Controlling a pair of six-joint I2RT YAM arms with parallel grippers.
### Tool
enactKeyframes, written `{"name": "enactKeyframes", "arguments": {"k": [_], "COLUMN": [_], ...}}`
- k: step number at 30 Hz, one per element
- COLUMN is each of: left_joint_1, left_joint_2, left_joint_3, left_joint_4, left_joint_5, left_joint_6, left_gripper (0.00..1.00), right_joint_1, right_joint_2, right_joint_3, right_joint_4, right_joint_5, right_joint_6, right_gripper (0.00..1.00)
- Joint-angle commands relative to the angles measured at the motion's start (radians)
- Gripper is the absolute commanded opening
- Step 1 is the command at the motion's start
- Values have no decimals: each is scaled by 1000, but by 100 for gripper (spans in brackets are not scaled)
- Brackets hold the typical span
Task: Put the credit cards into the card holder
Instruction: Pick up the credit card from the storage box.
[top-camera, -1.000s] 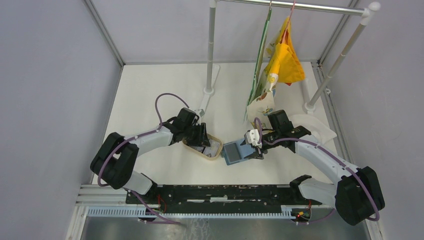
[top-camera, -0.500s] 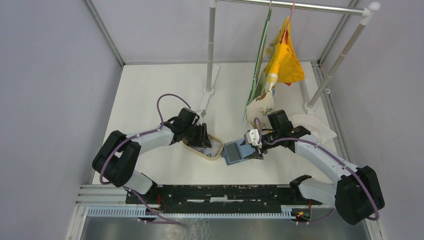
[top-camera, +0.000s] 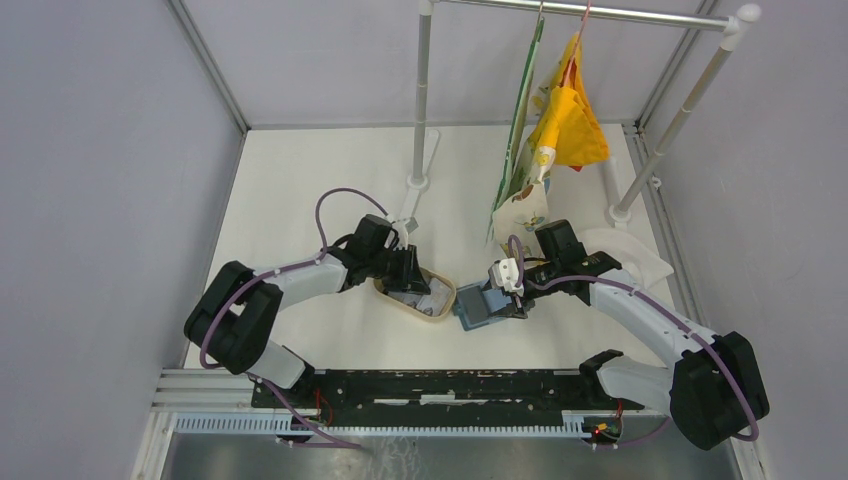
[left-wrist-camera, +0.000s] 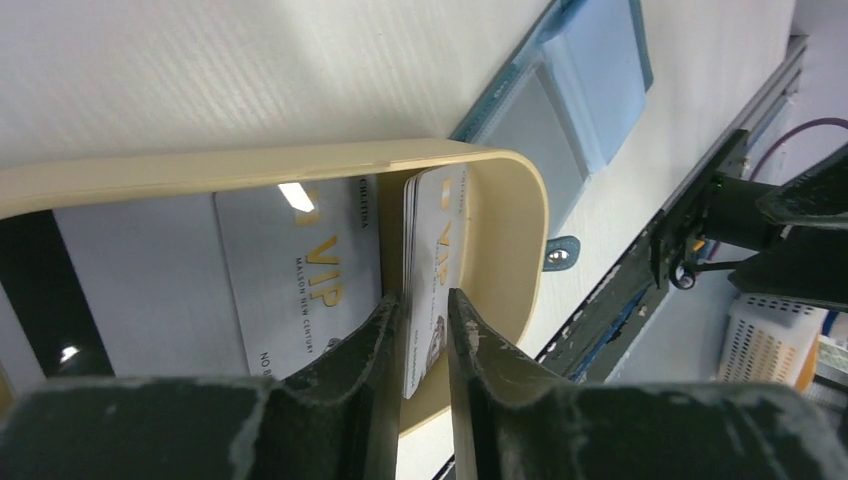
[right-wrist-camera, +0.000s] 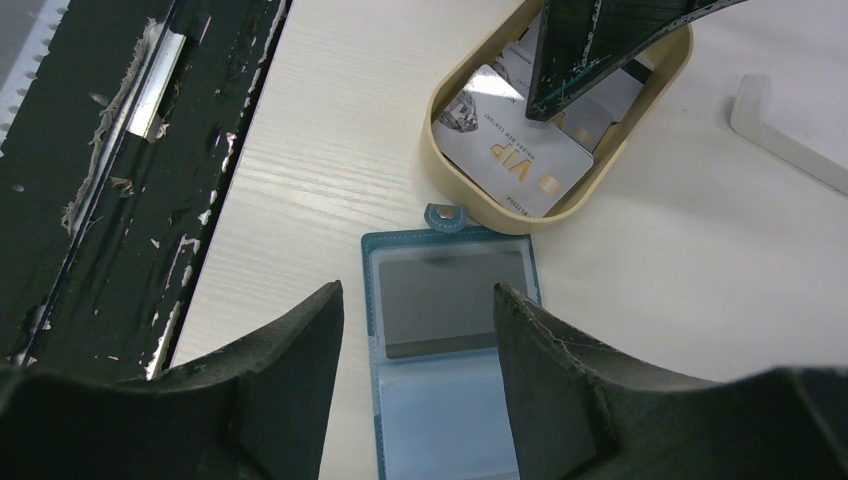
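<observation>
The teal-blue card holder (top-camera: 474, 308) lies open on the table, its clear pockets up, and shows in the right wrist view (right-wrist-camera: 445, 320) and the left wrist view (left-wrist-camera: 590, 100). My right gripper (top-camera: 505, 300) hangs open over it (right-wrist-camera: 417, 292), fingers either side, touching nothing. Several pale VIP credit cards (right-wrist-camera: 510, 160) lie in the tan oval tray (top-camera: 447, 300). My left gripper (top-camera: 408, 282) is down in the tray, shut (left-wrist-camera: 425, 300) on a small stack of credit cards (left-wrist-camera: 432, 250) standing on edge. Another card (left-wrist-camera: 290, 270) lies flat beside it.
A clothes rack stands behind, one pole base (top-camera: 417, 182) just beyond the left arm, with yellow and green cloths (top-camera: 560, 120) hanging. A white cloth (top-camera: 630, 250) lies at the right. The black rail (top-camera: 440, 385) runs along the near edge.
The left gripper and the tan tray have shifted a little right, toward the card holder. The card holder has turned slightly. The right gripper stays open above it.
</observation>
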Motion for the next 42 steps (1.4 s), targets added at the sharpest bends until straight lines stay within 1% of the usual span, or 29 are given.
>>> {"name": "enactKeyframes", "arguments": {"k": [1,4,9,18,23,28,31,35,42], "left_joint_1": [1,-3,-18,-38,-42,-64,-79,-88,-91], "left_joint_2": [-17,-13,-1,36,47,67,84,101,110], "left_joint_3": [-12,-25,-25,-23,-11,14,39,58,82], "left_joint_4": [107,151,179,201,170,154,115,70,65], "left_joint_5": [87,113,133,118,87,77,41,2,6], "left_joint_6": [-58,-76,-87,-100,-86,-79,-65,-52,-45], "left_gripper": [28,27,26,25,27,34,37,37,36], "right_joint_1": [-4,-4,-5,-4,-5,-5,-5,-4,-4], "right_joint_2": [-4,-3,-2,-4,-3,-1,-2,-2,-4], "right_joint_3": [5,6,5,5,6,5,6,5,5], "right_joint_4": [-2,-1,-2,-1,0,-1,0,-2,-2], "right_joint_5": [-38,-38,-37,-38,-39,-39,-38,-39,-39], "right_joint_6": [-14,-13,-13,-14,-13,-13,-13,-14,-13], "right_gripper": [63,63,63,63,63,63,63,63,63]}}
